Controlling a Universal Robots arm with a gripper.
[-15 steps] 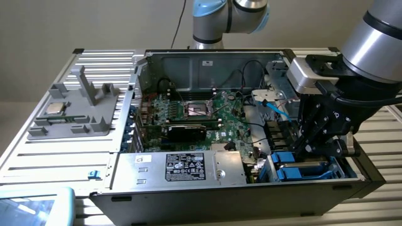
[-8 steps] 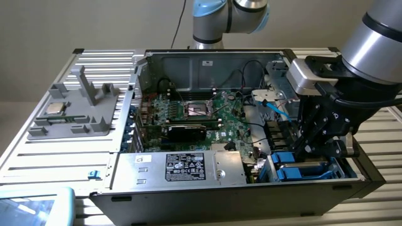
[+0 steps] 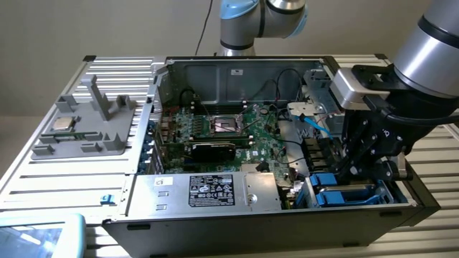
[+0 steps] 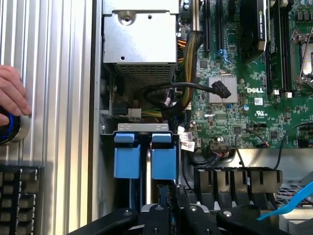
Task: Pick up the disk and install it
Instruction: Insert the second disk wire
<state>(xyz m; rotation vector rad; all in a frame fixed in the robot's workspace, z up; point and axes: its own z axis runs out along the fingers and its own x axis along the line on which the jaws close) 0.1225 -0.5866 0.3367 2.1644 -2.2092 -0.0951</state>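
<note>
Here, disk [image 4: 164,159] seated in bay, directly under tool [image 4: 168,205]

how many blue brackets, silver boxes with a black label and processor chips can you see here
blue brackets: 2
silver box with a black label: 1
processor chip: 1
total: 4

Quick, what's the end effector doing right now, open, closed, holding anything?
End effector: low over the blue drive bay inside the computer case; nearly closed.
Person's hand: resting on a round button on the table.
</note>
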